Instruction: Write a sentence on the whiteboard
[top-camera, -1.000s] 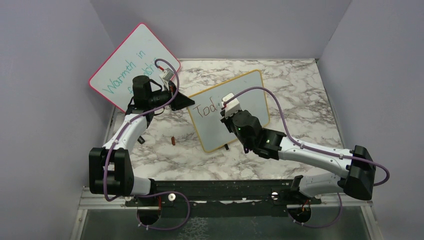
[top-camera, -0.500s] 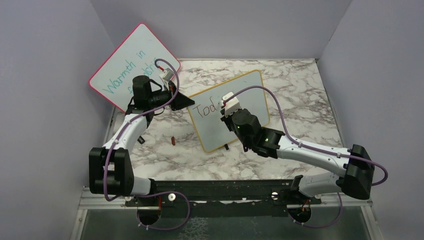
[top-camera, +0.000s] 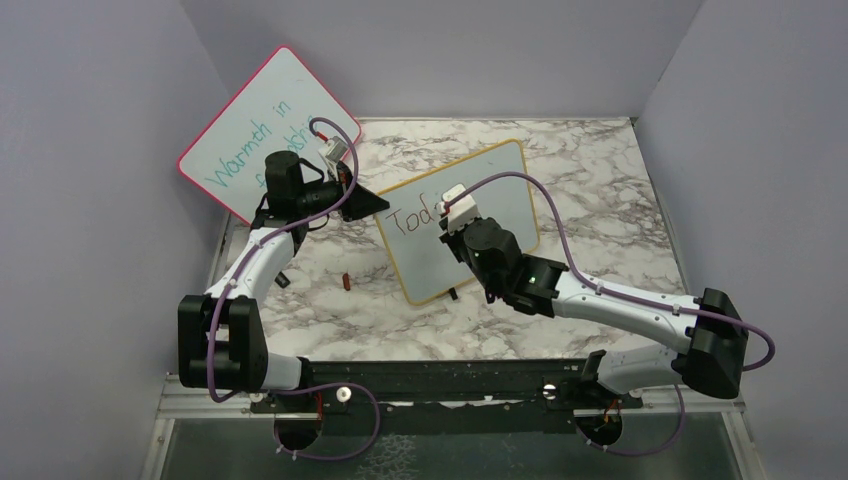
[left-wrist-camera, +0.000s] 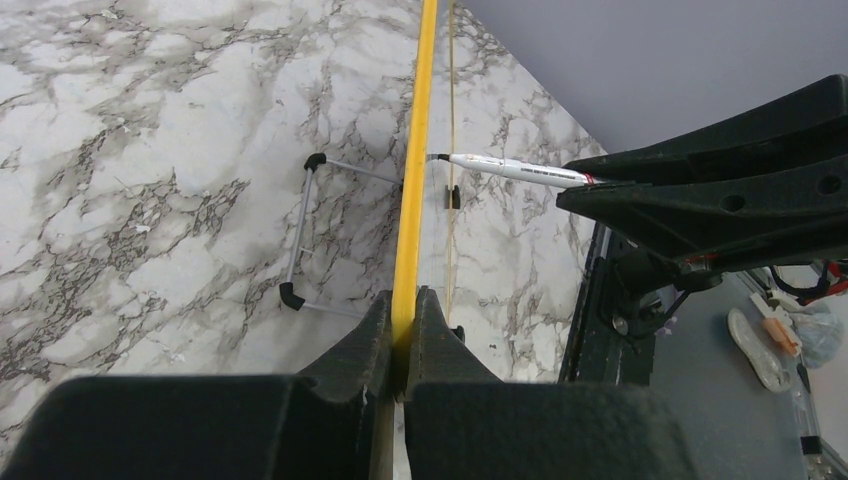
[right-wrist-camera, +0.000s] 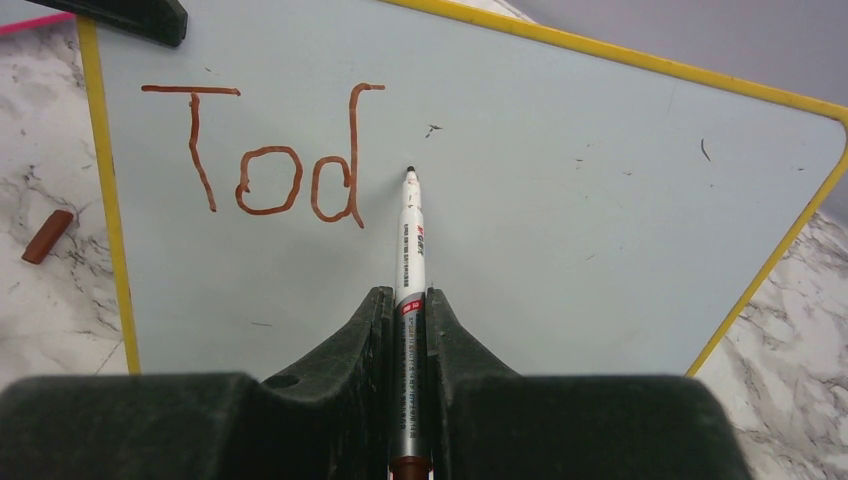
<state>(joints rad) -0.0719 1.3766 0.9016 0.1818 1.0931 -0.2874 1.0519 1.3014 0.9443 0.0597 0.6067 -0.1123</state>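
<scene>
The left gripper (left-wrist-camera: 403, 300) clamps the yellow-framed rectangular whiteboard (right-wrist-camera: 600, 200) by its left edge, the right gripper (right-wrist-camera: 408, 300) pinches a white marker pen (right-wrist-camera: 409, 240), tip just right of red-brown "Tod" (right-wrist-camera: 353, 140)

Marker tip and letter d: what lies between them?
Only bare whiteboard, no ink, seen in the right wrist view; the marker tip stands right of the letter d.

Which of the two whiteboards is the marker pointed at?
The yellow-framed whiteboard, with red-brown "Tod" beside the marker tip; the pink-framed board carries teal writing.
</scene>
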